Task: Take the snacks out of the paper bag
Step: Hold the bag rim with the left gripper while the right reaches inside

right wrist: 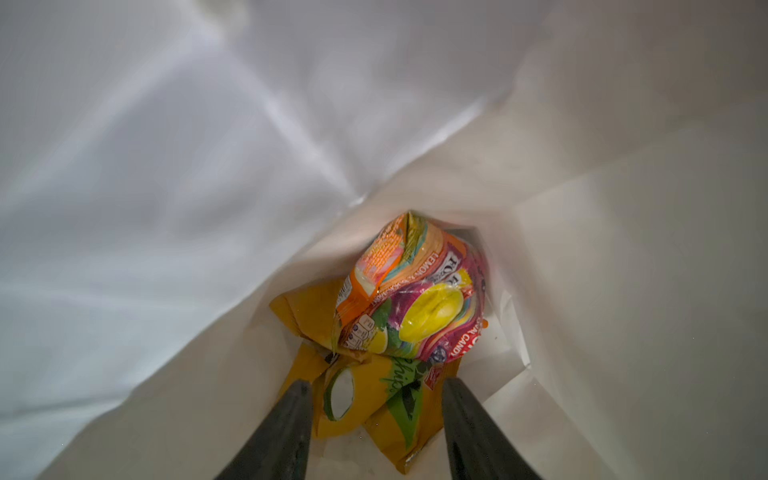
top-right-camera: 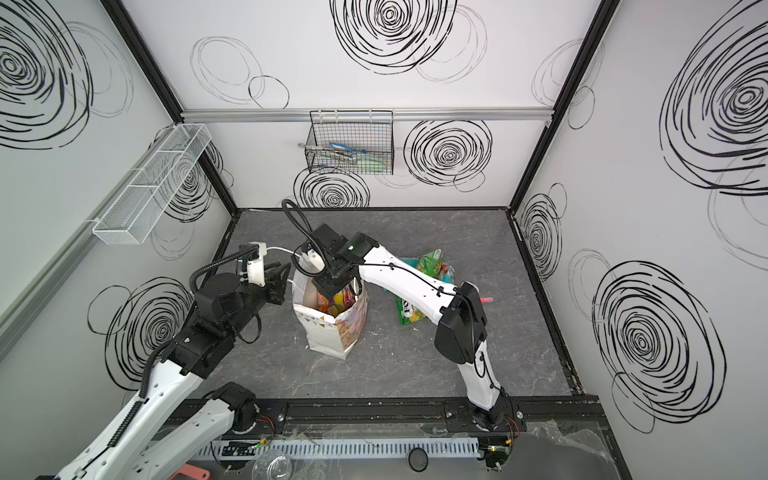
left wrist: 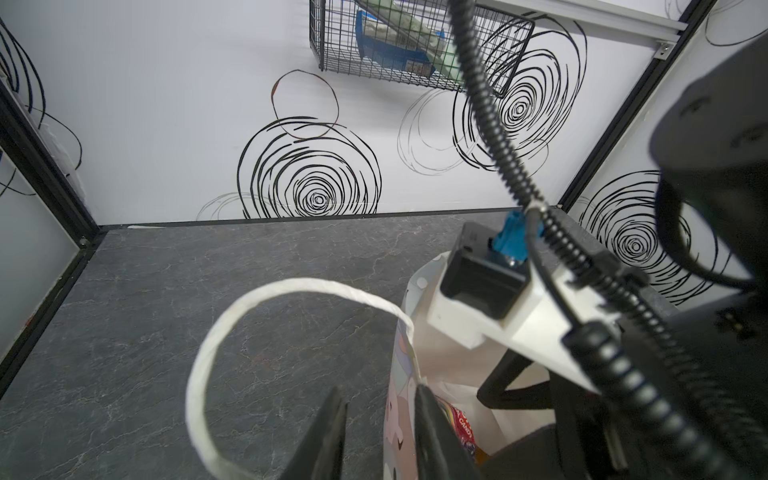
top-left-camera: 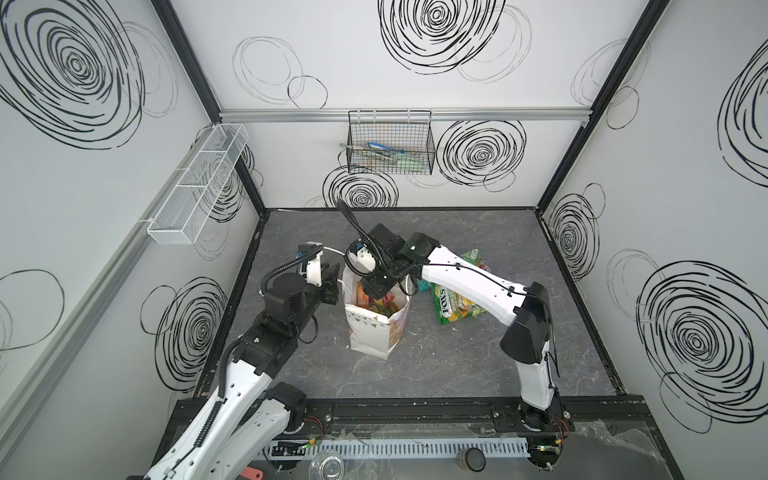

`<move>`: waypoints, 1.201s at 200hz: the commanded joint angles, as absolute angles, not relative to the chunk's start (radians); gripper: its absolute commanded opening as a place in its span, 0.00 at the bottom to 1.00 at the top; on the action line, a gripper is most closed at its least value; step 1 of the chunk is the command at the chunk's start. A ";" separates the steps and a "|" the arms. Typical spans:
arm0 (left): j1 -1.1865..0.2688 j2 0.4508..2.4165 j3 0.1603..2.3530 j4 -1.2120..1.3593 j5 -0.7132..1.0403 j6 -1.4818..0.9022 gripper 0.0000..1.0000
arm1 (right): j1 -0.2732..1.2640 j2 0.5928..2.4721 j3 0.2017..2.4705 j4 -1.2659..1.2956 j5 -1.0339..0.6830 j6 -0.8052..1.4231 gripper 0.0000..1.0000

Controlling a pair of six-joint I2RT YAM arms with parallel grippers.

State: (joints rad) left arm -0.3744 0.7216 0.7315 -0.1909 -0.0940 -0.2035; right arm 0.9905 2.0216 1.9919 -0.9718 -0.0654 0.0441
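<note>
Orange-yellow packets (right wrist: 411,307) in the paper bag (top-left-camera: 374,328) look light, slippery: I'd pinch a crimped edge; right tool (right wrist: 376,382) gapes empty, left tool (left wrist: 378,390) straddles the rim (left wrist: 405,336) unclenched.

One paper bag (top-left-camera: 368,332), two snacks (right wrist: 415,307) visible inside, at least three outside, two baskets (top-left-camera: 390,141)

The dark marbled worktop (top-left-camera: 457,365) carried an upright paper bag (top-left-camera: 370,332), standing around the right hand (right wrist: 376,382); loose packets (top-left-camera: 453,303) and a small pink stick (top-right-camera: 487,299) lay to that hand's right.
</note>
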 commanded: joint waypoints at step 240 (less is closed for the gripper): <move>-0.374 0.732 0.749 -0.125 0.070 -0.209 0.43 | 1.046 2.093 1.433 -0.505 -0.099 0.263 0.81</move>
